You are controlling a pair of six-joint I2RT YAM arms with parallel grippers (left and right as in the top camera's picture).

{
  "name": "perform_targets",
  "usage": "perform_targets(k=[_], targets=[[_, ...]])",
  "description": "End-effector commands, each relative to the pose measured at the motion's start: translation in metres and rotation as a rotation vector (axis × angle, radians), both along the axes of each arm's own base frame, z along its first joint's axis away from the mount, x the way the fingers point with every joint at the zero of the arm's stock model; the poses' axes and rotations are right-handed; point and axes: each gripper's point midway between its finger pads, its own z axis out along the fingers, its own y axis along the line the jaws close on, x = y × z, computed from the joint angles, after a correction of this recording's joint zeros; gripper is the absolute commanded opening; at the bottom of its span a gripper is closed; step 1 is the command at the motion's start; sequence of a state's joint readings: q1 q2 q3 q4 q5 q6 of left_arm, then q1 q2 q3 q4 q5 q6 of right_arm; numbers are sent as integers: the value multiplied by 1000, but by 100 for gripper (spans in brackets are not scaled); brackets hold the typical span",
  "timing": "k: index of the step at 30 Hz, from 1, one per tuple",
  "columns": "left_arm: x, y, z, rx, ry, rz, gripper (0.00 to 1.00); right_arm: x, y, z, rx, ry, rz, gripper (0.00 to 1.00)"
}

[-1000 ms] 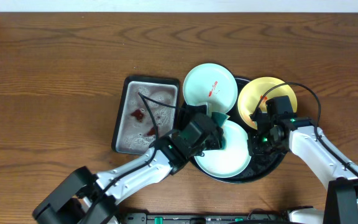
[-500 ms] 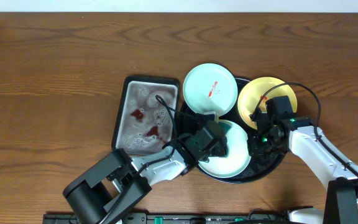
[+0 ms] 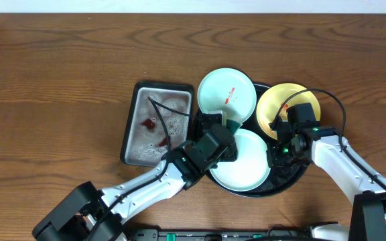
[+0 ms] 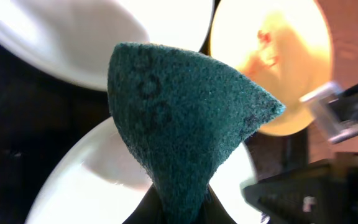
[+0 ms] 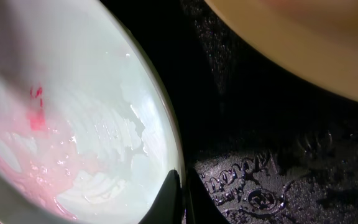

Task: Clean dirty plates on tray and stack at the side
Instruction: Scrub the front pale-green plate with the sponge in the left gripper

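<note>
Three plates lie on the round black tray (image 3: 288, 179). The front mint plate (image 3: 246, 164) is wet with pale pink smears (image 5: 73, 143). My right gripper (image 3: 276, 152) is shut on its right rim (image 5: 178, 186). My left gripper (image 3: 228, 142) is shut on a green sponge (image 4: 179, 118) at that plate's far left edge. The rear mint plate (image 3: 226, 94) has a red sauce streak. The yellow plate (image 3: 281, 107) at the back right also has red smears (image 4: 263, 50).
A grey rectangular metal tray (image 3: 158, 124) with soapy water and red bits stands left of the black tray. Brown wooden table (image 3: 59, 80) lies all round. The black tray's wet floor (image 5: 272, 168) shows between the plates.
My left gripper has moved the sponge back and forth over the front mint plate, out to its middle and back to its far left edge. The right gripper has held still.
</note>
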State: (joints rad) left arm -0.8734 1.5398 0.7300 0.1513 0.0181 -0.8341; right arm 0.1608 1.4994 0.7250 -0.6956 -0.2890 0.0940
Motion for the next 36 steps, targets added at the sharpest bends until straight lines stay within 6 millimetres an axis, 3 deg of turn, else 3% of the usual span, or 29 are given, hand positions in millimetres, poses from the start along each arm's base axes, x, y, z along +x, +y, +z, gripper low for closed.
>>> perform_targets(k=[1, 7, 10, 16, 20, 25, 30, 36], targets=[[8, -3, -1, 5, -48, -1, 8, 3, 1, 2, 6, -9, 19, 1], [10, -27, -11, 69, -202, -167, 8, 3, 1, 2, 6, -10, 19, 1], [8, -26, -30, 98, -172, -173, 8, 4, 1, 2, 6, -11, 19, 1], [1, -23, -49, 129, -118, -196, 8, 5, 1, 2, 7, -15, 19, 1], [-27, -30, -60, 92, 3, -305, 7, 5, 1, 2, 7, -15, 19, 1], [-61, -47, -53, -26, 112, -464, 7, 5, 1, 2, 7, -15, 19, 1], [-48, -46, -34, -15, 3, -481, 7, 4, 1, 2, 4, -13, 19, 1], [11, -15, 6, 100, -234, -240, 7, 5, 1, 2, 4, -15, 18, 1]])
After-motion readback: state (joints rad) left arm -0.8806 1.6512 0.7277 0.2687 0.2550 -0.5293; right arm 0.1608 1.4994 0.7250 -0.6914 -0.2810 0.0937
